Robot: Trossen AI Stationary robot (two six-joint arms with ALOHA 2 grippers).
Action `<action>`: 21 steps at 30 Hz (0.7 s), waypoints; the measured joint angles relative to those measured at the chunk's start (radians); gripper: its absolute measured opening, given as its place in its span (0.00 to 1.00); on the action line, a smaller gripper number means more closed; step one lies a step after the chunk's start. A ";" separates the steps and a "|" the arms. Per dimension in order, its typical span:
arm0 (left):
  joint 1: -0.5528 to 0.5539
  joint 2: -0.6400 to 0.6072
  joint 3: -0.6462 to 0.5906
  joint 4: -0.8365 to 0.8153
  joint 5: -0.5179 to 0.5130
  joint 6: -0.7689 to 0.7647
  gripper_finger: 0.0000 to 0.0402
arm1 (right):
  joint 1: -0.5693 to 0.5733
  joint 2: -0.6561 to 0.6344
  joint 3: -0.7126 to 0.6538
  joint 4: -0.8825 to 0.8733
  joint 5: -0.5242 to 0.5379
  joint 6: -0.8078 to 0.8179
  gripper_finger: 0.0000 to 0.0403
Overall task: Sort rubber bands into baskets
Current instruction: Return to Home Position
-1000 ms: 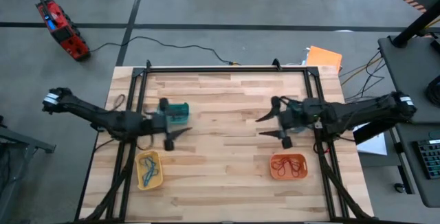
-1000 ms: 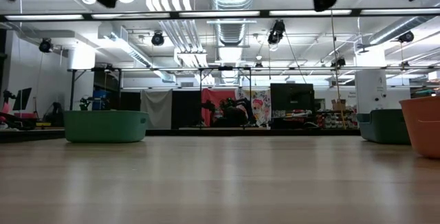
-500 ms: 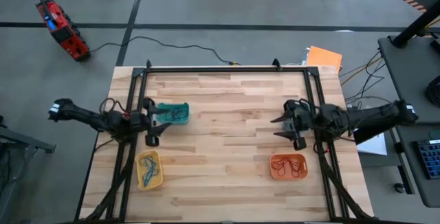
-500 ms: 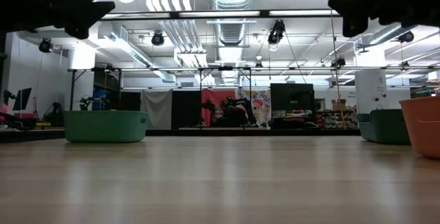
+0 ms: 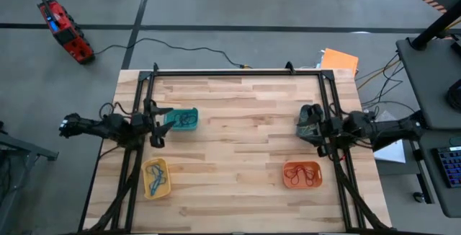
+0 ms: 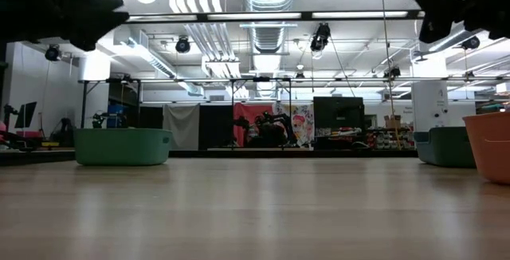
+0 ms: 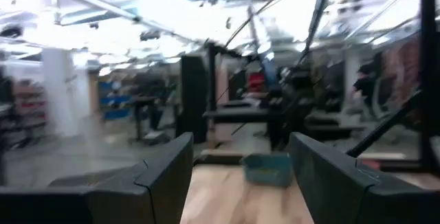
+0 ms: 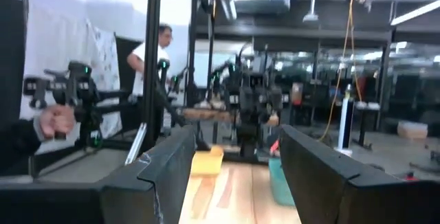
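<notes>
Parked at the table (image 5: 238,141) sides, fingers apart and empty: left end effector (image 5: 160,123), right end effector (image 5: 306,123). Lying in teal basket (image 5: 193,112), yellow basket (image 5: 146,167) and orange basket (image 5: 286,182): bands (image 5: 301,171), probably light, floppy, stretchy; best pinched on one strand.

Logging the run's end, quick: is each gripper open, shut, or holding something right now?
Left gripper: open, empty, near the left edge of the table.
Right gripper: open, empty, near the table's right edge.

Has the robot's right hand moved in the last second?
Yes. The right hand has drawn back toward the table's right edge: before, it reached past the orange basket toward the middle; now it lines up with that basket.
</notes>
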 joint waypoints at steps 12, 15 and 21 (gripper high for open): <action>0.187 -0.001 -0.003 -0.106 0.169 0.011 0.56 | -0.002 -0.077 0.001 -0.082 0.009 -0.038 0.51; 0.189 0.000 -0.003 -0.142 0.180 0.022 0.56 | -0.002 -0.074 0.001 -0.092 0.011 -0.060 0.51; 0.189 0.000 -0.002 -0.147 0.208 -0.003 0.56 | -0.002 -0.056 0.001 -0.126 0.028 -0.032 0.51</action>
